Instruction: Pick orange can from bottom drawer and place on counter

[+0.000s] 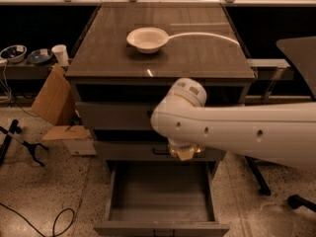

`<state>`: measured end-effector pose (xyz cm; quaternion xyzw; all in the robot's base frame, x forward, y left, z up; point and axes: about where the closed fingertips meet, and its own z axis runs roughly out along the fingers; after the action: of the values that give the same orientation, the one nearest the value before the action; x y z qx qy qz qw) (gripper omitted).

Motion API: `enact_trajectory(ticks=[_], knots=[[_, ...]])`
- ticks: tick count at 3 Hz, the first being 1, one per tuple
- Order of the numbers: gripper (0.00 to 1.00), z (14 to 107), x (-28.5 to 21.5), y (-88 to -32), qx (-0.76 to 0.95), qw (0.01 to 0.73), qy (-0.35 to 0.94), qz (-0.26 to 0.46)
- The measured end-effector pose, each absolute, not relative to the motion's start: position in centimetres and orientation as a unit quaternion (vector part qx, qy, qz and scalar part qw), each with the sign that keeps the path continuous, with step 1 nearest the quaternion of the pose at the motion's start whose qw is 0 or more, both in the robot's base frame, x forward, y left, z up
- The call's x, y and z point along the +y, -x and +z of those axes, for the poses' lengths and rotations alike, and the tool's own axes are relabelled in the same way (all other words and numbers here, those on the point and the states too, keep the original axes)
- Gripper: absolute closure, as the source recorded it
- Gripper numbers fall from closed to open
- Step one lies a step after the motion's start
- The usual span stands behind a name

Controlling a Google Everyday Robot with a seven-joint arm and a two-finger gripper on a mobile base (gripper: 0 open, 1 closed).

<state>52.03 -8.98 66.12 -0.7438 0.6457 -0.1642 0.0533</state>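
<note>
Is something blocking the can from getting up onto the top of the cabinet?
Nothing visible blocks it. The gripper, with an orange glint that looks like the can, hangs before the middle drawer, over the open bottom drawer. It must rise past the counter edge; the white bowl sits farther back.

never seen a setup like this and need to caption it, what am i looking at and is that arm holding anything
One camera looks down on a grey drawer cabinet. The thick white tube from the right is the robot's only arm. Its gripper hangs under the wrist, in front of the middle drawer, above the open bottom drawer. A small orange-tinted thing shows there, probably the orange can, but the arm hides the grip. On the counter sits a white bowl.
</note>
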Motion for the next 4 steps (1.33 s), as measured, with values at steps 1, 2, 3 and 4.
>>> enact_trajectory(ticks=[1, 2, 3, 4], knots=[[1.00, 72.5, -8.6, -54.3, 0.655, 0.042, 0.730, -0.193], [1.00, 77.8, -8.7, -56.4, 0.667, 0.030, 0.711, -0.219], [1.00, 82.1, -8.9, -58.5, 0.680, 0.027, 0.692, -0.243], [1.00, 85.2, -9.1, -60.9, 0.686, 0.028, 0.679, -0.260]])
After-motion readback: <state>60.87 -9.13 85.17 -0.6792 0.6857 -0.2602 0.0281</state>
